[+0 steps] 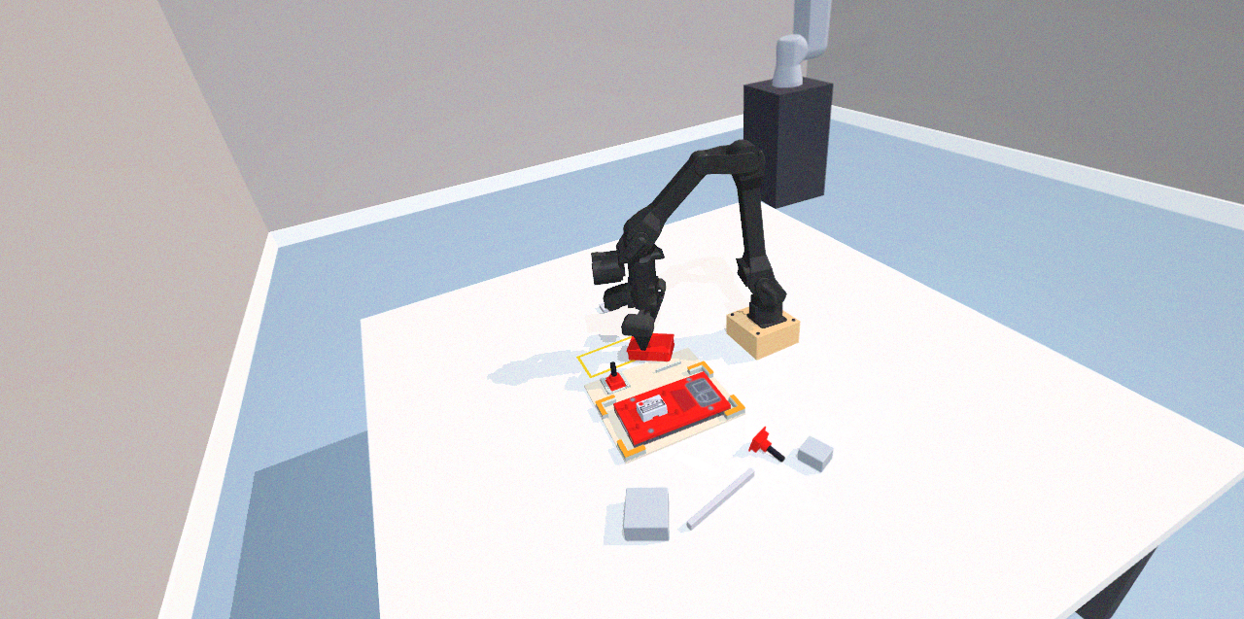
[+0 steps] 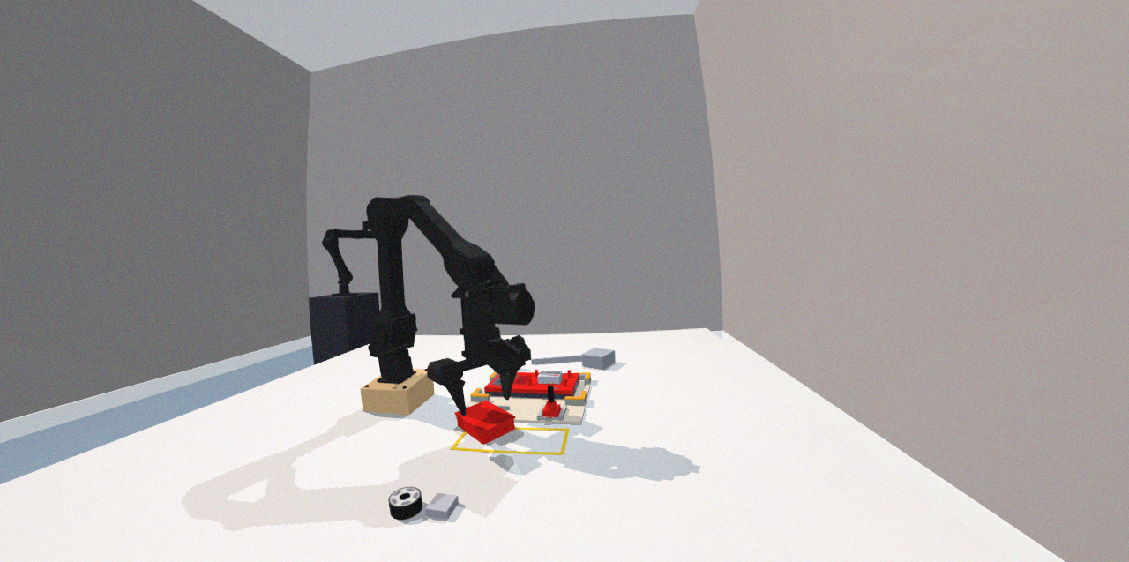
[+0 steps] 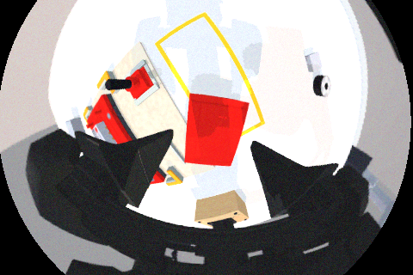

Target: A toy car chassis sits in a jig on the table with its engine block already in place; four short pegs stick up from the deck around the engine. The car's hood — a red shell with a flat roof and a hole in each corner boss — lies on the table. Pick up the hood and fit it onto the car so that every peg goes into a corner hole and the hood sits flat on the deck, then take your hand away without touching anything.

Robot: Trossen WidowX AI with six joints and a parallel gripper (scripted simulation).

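1. Gripper [image 1: 630,326] [image 2: 485,405] [image 3: 213,139]: fingers spread wide, nothing gripped, pointing down over the hood. Contact with the hood cannot be confirmed.
2. Hood [image 1: 652,346] [image 2: 485,421] [image 3: 217,130]: on the table, off the car, partly overlapping the yellow outline [image 1: 584,366] [image 2: 565,441] [image 3: 204,14].
3. Chassis [image 1: 682,397] [image 2: 512,385] [image 3: 114,125]: seated in the jig [image 1: 639,373] [image 2: 517,408] [image 3: 151,103], between orange corner brackets. Engine block [image 1: 651,407] [image 2: 549,377] [image 3: 101,131]: on the deck.
4. Red fixture [image 1: 614,380] [image 2: 551,407] [image 3: 141,82]: on the jig board beside the chassis, black stem upright.
5. Wheel [image 2: 405,503] [image 3: 322,86]: near a small grey block [image 2: 442,506] [image 3: 313,62], well apart from the jig.
6. Pale rod [image 1: 720,498]: flat on the table, between the large grey block [image 1: 646,514] [image 2: 598,357] and a red part with a black shaft [image 1: 762,442].
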